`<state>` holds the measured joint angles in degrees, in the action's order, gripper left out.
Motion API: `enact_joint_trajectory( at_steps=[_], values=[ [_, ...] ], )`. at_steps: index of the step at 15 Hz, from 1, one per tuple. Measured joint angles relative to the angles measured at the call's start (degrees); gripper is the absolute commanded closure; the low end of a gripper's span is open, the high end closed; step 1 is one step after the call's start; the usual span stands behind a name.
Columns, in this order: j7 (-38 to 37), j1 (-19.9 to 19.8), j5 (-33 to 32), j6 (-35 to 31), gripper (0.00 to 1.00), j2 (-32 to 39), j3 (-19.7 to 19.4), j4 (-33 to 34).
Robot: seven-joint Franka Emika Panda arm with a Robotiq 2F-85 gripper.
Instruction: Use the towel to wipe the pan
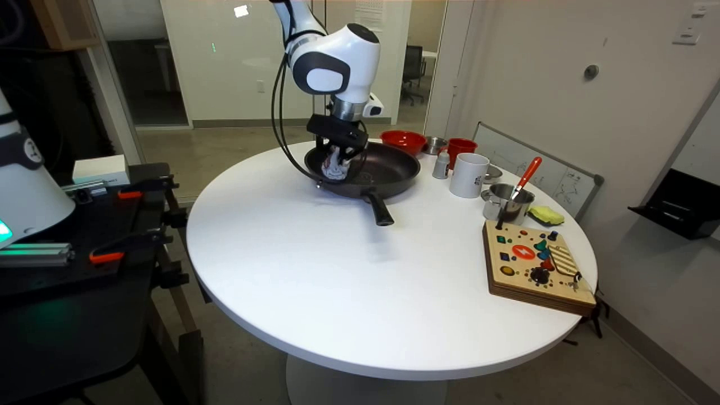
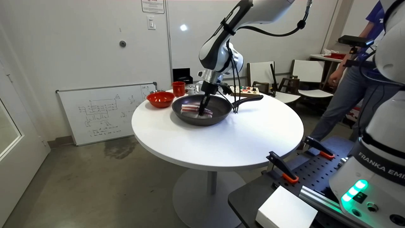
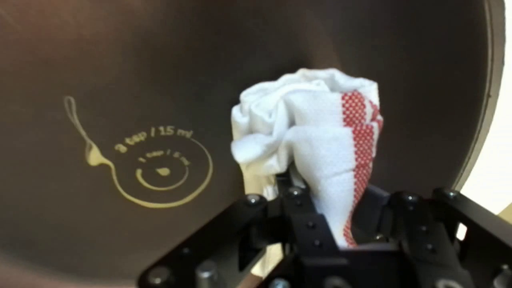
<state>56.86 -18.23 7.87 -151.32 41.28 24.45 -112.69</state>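
A black frying pan [image 1: 394, 169] sits on the white round table, its handle [image 2: 250, 99] reaching out over the tabletop. Inside it is the towel [image 3: 320, 140], a bunched white cloth with red stripes, low against the inner surface. My gripper [image 3: 332, 192] points down into the pan and is shut on the towel; folds of cloth come out between and beyond the fingers. In the first exterior view the towel [image 2: 190, 109] shows left of the pan's centre, in the second close to it. The wrist view shows the pan's printed measuring rings beside it. The towel's underside is hidden.
Close by the pan are a red bowl [image 1: 404, 140] and a red cup [image 1: 461, 148]. Along the same edge stand a white mug [image 1: 469, 175], a steel pot [image 1: 509, 207], a yellow sponge [image 1: 545, 215] and a wooden panel [image 1: 512, 275]. A person [image 2: 345, 85] stands beyond the table.
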Motion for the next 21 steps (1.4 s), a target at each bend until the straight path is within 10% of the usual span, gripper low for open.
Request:
enact_joint_trajectory(
  at_steps=[9,21],
  values=[
    [-9.61,13.53,-9.97,-9.36,0.95,-1.51,-15.52,0.88],
    [-19.64,14.69,-17.64,-11.36,0.95,-0.92,-22.25,2.27]
  ],
)
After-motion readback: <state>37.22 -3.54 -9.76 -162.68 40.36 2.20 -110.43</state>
